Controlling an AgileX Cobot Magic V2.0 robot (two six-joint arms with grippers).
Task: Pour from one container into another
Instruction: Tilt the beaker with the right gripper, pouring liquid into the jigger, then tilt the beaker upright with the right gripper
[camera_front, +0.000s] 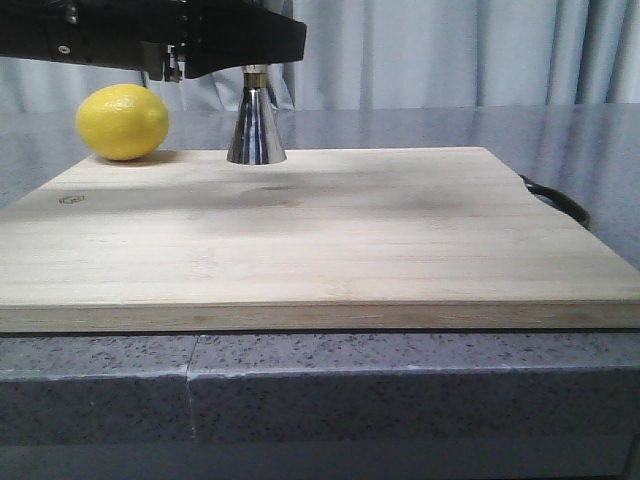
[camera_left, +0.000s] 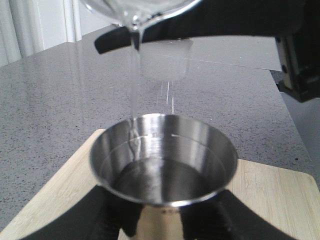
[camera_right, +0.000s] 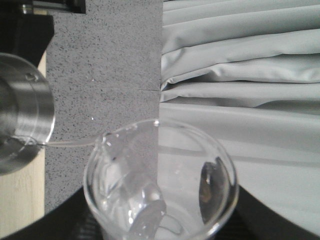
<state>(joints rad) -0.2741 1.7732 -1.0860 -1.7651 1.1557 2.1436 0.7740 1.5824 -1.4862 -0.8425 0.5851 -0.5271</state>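
Right gripper (camera_right: 160, 220) tipping beaker (camera_right: 160, 180), jigger (camera_left: 162, 155), lemon (camera_front: 122, 121) nearby

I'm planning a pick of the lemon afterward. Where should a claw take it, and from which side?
Grip the lemon across its rounded middle, coming from above. It lies on its side at the wooden cutting board's far left corner, widest midway. The steel jigger is held in the air to its right, so a side approach looks tight.

Grey counter (camera_front: 420, 125) – cutting board (camera_front: 330, 235) bearing lemon (camera_front: 122, 121), jigger (camera_front: 256, 130) held above.

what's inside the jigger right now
Clear liquid pools in the jigger, fed by a thin stream from the beaker above. Its depth cannot be judged.
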